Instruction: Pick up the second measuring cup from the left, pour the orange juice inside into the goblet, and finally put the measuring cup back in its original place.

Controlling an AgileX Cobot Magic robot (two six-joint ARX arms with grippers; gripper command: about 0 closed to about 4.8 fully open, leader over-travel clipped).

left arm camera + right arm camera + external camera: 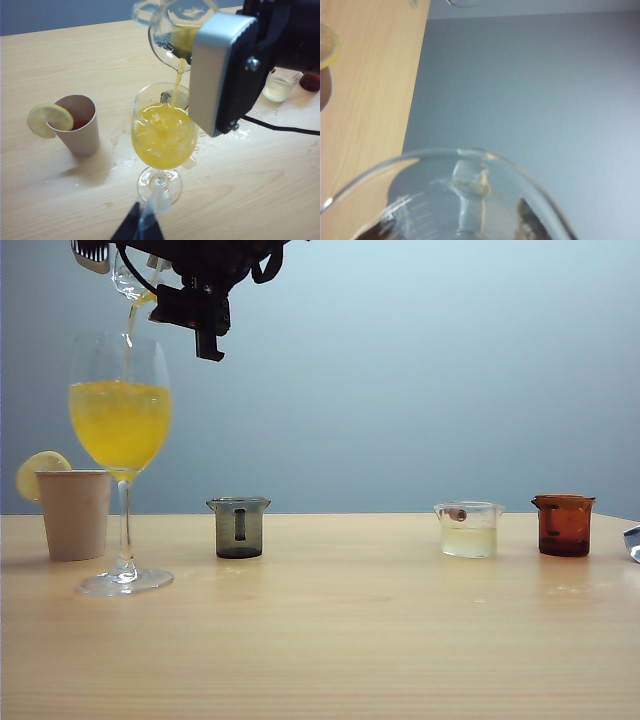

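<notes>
Pouring stage: we hold the measuring cup [172, 30] tipped above the goblet [121, 440].

Our right gripper [200, 55] grasps the cup between its jaws; orange juice [162, 132] streams from the lip just below them into the goblet's bowl. Our left gripper [142, 220] hovers near the goblet's foot, jaws shut on nothing.

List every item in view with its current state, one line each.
Right claw: shut on the clear measuring cup, above the goblet.
Clear measuring cup: tipped, pouring.
Orange juice: streaming into the goblet.
Goblet: upright, bowl well filled.
Paper cup: upright, lemon slice on its rim.
Grey-green cup: upright.
Cup of pale liquid: upright, part full.
Amber cup: upright.
Left claw: near the goblet's foot, shut on nothing.
</notes>
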